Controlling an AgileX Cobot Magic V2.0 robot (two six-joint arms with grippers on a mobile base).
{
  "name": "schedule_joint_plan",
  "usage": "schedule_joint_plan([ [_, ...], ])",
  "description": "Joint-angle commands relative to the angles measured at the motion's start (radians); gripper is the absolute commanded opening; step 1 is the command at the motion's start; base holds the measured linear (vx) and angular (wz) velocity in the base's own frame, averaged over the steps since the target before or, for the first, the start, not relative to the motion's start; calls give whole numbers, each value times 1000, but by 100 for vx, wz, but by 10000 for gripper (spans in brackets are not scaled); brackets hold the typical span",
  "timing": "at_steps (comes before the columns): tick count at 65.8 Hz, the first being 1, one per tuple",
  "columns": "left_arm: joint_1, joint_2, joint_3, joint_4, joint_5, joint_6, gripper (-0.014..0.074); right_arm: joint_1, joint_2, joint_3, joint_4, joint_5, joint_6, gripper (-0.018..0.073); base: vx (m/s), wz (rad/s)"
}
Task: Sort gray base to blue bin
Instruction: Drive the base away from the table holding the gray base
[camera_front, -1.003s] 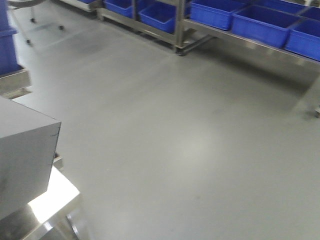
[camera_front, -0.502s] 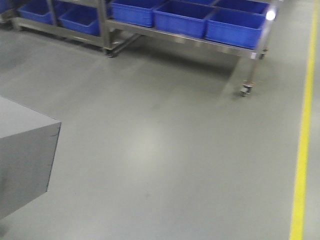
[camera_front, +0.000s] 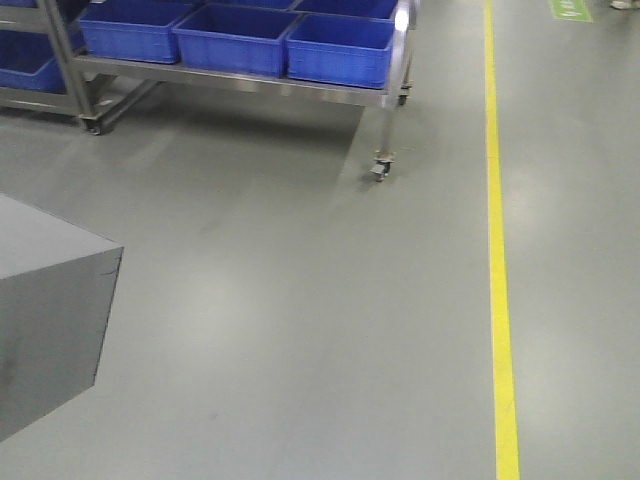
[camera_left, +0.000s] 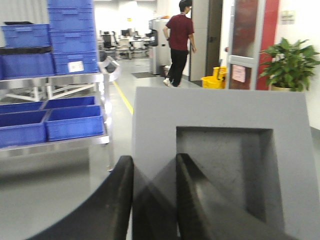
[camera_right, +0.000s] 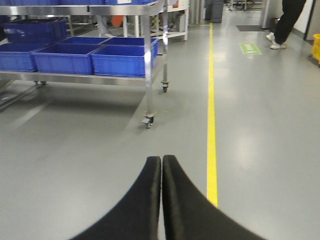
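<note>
Pans on, blue bin (camera_front: 340, 48) slid to upper left: transit only, gray base (camera_left: 215, 107) pinched in left gripper (camera_left: 154, 167), right gripper (camera_right: 161, 167) pressed together.

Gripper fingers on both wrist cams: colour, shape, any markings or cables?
Both look alike: the left gripper and right gripper each have two matte black fingers, broad at the base, curving and tapering to rounded tips. No markings, labels or cables show. The arms themselves are out of view.
</note>
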Motion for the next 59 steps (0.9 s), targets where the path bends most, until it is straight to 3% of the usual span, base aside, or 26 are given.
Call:
schedule_joint_plan([
  [1, -2, 10, -28, -14, -108, -8, -6, -2, 3, 1, -5, -74, -9, -5, 15, -31],
  [59, -2, 9, -28, -14, -109, -8, -6, -2, 3, 1, -5, -74, -9, -5, 27, -19],
])
